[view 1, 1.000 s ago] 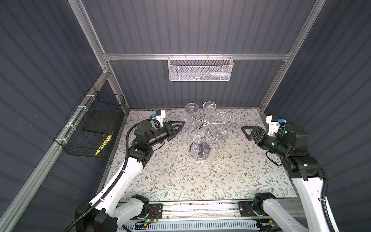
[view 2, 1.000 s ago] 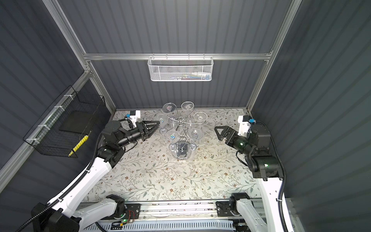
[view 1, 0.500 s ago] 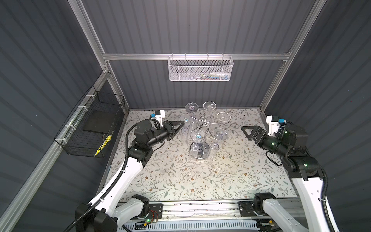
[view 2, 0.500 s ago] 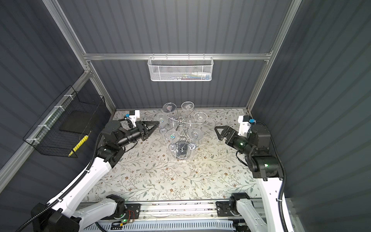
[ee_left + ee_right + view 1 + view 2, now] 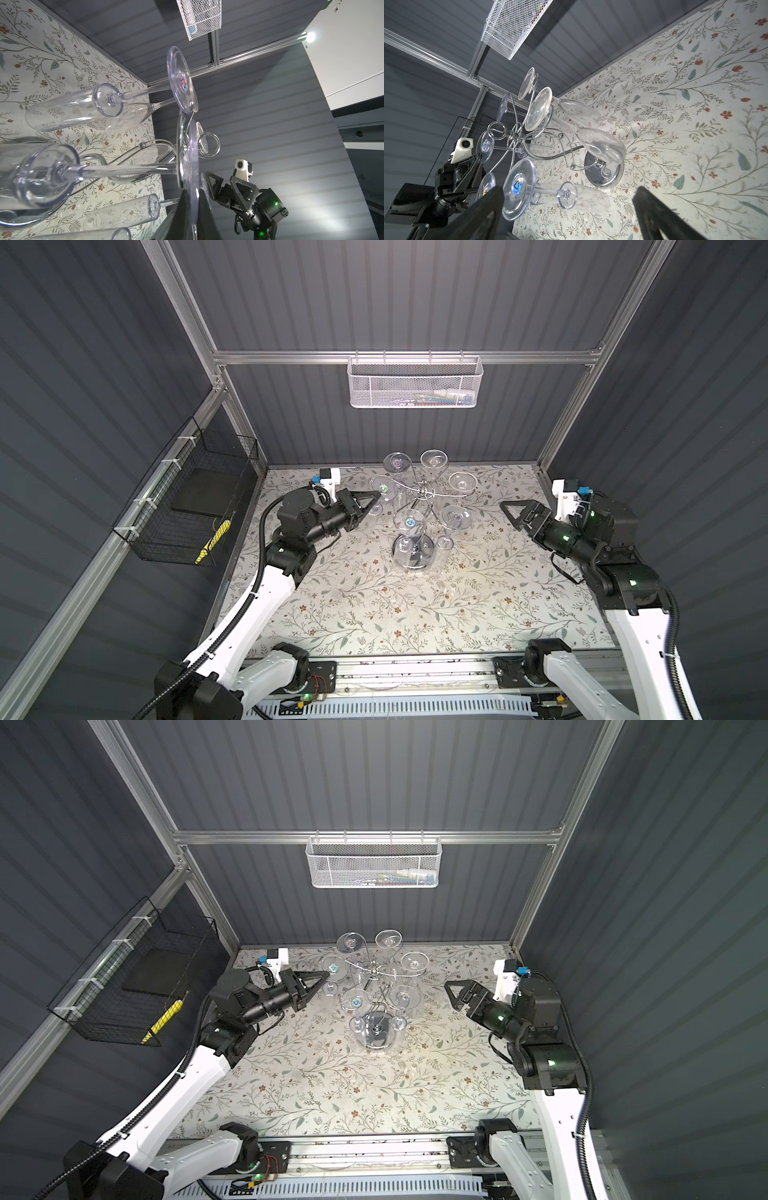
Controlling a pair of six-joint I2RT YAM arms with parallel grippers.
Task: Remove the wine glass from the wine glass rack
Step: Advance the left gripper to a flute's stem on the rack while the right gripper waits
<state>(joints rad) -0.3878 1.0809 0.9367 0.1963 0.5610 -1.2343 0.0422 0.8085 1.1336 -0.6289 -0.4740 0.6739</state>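
The chrome wine glass rack [image 5: 423,490] stands on its round mirror base [image 5: 376,1032] mid-table, with several clear glasses hanging upside down from its curled arms. My left gripper [image 5: 375,498] is shut on the flat foot of the wine glass [image 5: 384,488] on the rack's left arm. In the left wrist view the dark fingers [image 5: 182,218] pinch the foot's edge [image 5: 190,162], and the stem [image 5: 124,169] still runs through the wire arm. My right gripper [image 5: 509,511] hovers open to the right of the rack, touching nothing; its wide-apart fingers [image 5: 483,214] hold nothing.
A white mesh basket [image 5: 415,383] hangs on the back wall. A black wire basket [image 5: 187,497] is fixed to the left wall. Other glasses [image 5: 456,517] hang close round the held one, and one with a blue sticker [image 5: 519,185] faces the right gripper.
The left gripper's jaws have closed onto the foot of the left glass. Neither arm has otherwise shifted, and the right gripper stays open.
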